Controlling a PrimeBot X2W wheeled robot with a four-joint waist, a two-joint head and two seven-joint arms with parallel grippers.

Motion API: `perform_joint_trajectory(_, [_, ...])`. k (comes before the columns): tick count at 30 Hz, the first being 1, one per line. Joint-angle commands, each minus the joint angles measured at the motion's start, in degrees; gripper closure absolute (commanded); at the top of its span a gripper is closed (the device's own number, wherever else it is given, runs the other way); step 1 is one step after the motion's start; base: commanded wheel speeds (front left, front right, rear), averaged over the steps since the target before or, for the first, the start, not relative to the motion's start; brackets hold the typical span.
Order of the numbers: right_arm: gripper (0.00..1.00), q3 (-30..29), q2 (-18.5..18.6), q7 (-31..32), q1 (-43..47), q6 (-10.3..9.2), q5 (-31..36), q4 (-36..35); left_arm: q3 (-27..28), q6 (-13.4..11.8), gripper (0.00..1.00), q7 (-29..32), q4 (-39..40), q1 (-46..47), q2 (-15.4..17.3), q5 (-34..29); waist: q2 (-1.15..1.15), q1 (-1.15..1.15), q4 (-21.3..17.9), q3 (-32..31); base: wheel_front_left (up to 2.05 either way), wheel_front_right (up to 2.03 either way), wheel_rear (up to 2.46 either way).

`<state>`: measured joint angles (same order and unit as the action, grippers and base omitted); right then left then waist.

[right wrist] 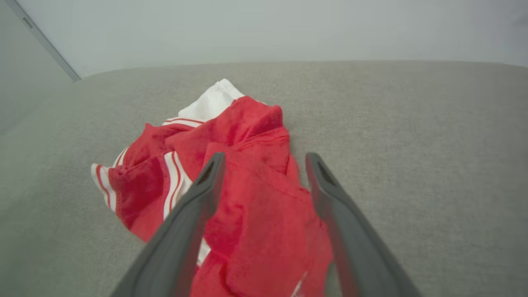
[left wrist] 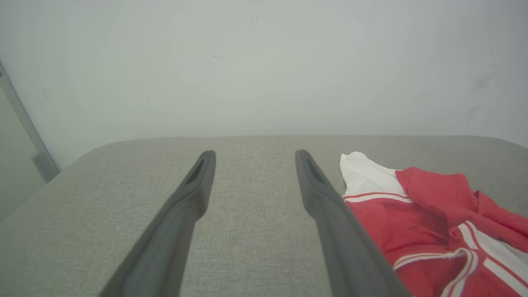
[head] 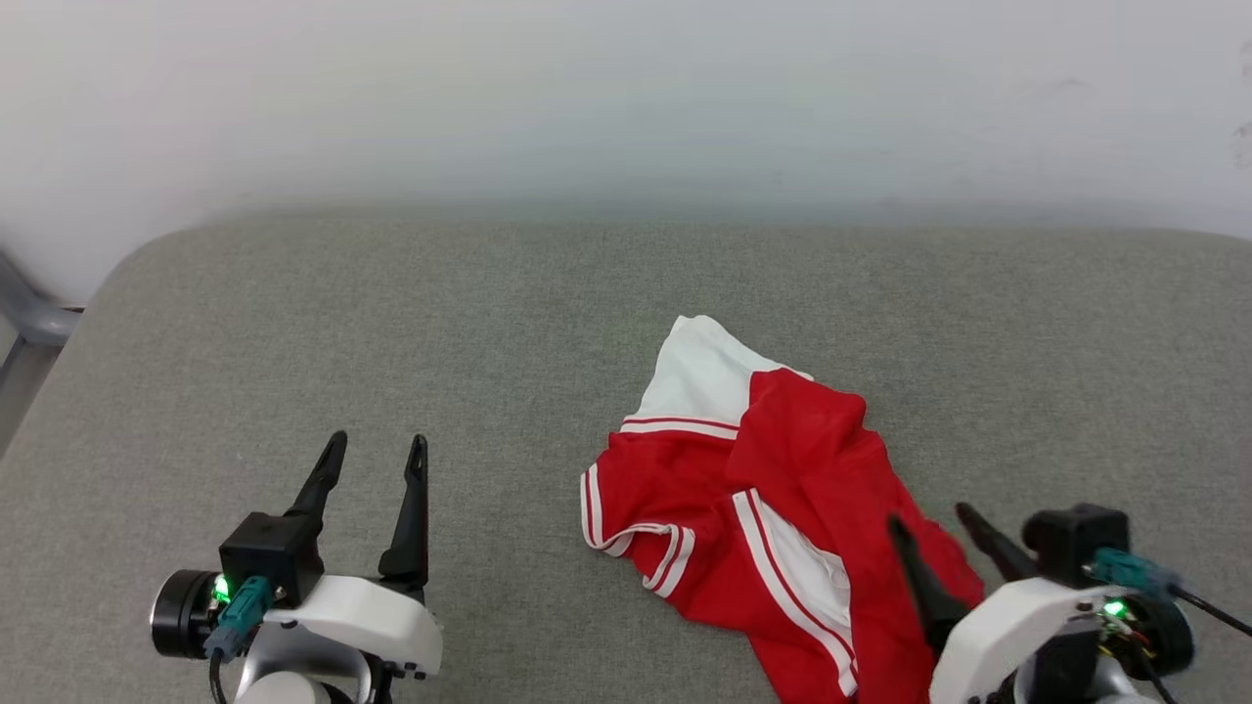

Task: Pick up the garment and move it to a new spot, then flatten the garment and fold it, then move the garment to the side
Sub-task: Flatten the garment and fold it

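Crumpled garment (right wrist: pixel 247 136) on grey cushion (right wrist: pixel 412 144); right gripper (right wrist: pixel 265 156) jaws spread over it.

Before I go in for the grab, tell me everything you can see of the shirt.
The shirt is red, of soft knit-looking fabric, with white sleeves and red-and-white striped trim. It lies crumpled in a heap, folded over itself, with one white sleeve pointing toward the far side. It rests on the grey padded surface, right of centre. The open right gripper is over its near right part; it does not touch the cloth.
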<state>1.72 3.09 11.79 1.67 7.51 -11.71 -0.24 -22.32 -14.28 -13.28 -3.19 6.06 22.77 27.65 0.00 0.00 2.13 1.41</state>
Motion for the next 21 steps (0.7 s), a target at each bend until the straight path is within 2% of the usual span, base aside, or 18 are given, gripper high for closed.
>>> perform_joint_trajectory(1, [0.0, 2.1, 1.3, 3.3, -1.7, -0.04, -0.9, 0.8, -0.5, 0.4, 0.0, 0.0, 0.1, 1.1, -0.2, -0.4, 0.0, 0.0, 0.7, 0.9, 0.0, 0.0, 0.0])
perform_joint_trajectory(3, [0.0, 3.5, 2.2, 5.4, -2.6, -0.04, -1.8, 1.3, -0.7, 0.6, 0.0, 0.0, 0.1, 1.6, -0.4, -0.6, 0.0, 0.0, 0.9, 1.2, 0.0, 0.0, 0.0])
perform_joint_trajectory(5, [0.0, 8.3, 5.1, 11.4, -5.4, -0.04, -4.2, 2.7, -1.5, 0.9, 0.0, -0.2, -0.3, 2.9, -0.9, -1.1, 0.0, 0.0, 1.7, 2.2, 0.0, 0.0, 0.0])
perform_joint_trajectory(10, [0.0, 15.5, 9.3, 18.4, -11.1, -0.04, -8.4, 5.9, -2.1, 1.4, 0.0, -0.6, -0.8, 4.4, -1.6, -1.3, 0.0, 0.0, 2.4, 4.1, 0.0, 0.0, 0.0])
perform_joint_trajectory(14, [0.0, 20.7, 11.5, 22.7, -15.1, -0.04, -11.2, 9.6, -2.1, 1.7, 0.0, -0.9, -1.5, 5.3, -2.2, -1.2, 0.0, 0.0, 2.8, 5.6, 0.0, 0.0, 0.0])
perform_joint_trajectory(20, [0.0, 25.4, 12.6, 26.5, -17.6, -0.04, -14.6, 15.2, -1.7, 2.2, 0.0, -1.4, -2.4, 6.2, -2.9, -0.9, 0.0, 0.0, 3.0, 6.8, 0.0, 0.0, 0.0])
perform_joint_trajectory(21, [0.42, 25.8, 12.8, 26.5, -17.7, -0.04, -15.0, 15.8, -1.7, 2.2, 0.0, -1.5, -2.5, 6.2, -3.0, -0.9, 0.0, 0.0, 2.9, 6.8, 0.0, 0.0, 0.0])
